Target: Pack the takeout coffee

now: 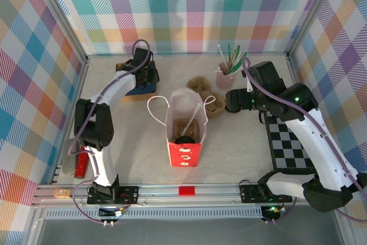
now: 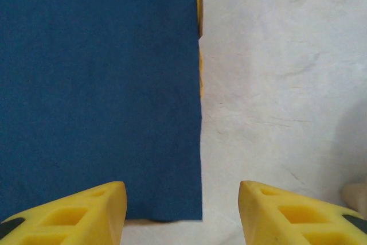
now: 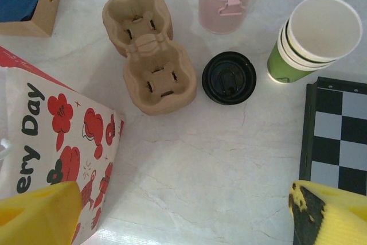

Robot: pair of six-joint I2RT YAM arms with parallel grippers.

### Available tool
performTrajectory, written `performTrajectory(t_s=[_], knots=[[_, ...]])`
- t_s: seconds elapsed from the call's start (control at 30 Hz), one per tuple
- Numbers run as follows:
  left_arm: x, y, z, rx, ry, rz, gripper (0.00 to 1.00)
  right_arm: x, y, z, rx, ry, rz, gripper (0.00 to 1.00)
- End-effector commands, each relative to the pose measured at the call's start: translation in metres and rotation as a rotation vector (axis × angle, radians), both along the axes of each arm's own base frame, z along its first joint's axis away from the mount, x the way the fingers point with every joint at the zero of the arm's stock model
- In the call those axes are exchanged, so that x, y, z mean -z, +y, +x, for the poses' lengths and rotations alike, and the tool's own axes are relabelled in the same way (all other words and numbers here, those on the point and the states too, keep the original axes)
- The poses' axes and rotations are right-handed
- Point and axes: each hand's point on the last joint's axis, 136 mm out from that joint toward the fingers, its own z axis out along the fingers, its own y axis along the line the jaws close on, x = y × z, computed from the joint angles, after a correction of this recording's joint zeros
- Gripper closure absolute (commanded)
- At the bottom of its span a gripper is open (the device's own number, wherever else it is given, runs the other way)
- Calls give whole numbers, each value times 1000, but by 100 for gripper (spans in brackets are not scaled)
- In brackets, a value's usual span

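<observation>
hovering my left gripper (image 2: pixel 180 199), half open, over blue napkins (image 2: pixel 97 84), upper left; takeout coffee (image 1: pixel 183 140) looks already inside the red bag (image 1: pixel 184 154); right gripper (image 3: pixel 183 210) wide, empty; next, pinch one napkin.

Top view: above and behind the arm bases (image 1: pixel 109 190), looking down on the bench (image 1: pixel 137 142). Left wrist view: close over the blue napkins (image 2: pixel 97 96), left tool (image 2: pixel 182 216) at its lower edge. Right wrist view: higher, sharing cup carrier (image 3: pixel 150 50) and red bag (image 3: pixel 63 142) with the top view.

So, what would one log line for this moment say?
left gripper: open, over blue napkin | right gripper: open, empty | coffee: in bag
</observation>
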Motion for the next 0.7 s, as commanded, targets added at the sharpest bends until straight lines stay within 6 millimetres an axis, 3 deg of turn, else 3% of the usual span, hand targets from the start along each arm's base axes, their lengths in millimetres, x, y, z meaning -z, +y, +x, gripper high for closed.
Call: performTrajectory(t_s=[0.0,0.27,0.67], knots=[[5,9,4,11,35,76,44,1,5,4,-14,-7,39,9],[37,0,12,33,92,125,41,12,9,9,-14,15,62,11],[58,-11,14,62,141,186,49,19,7,12,-8,24,67,13]])
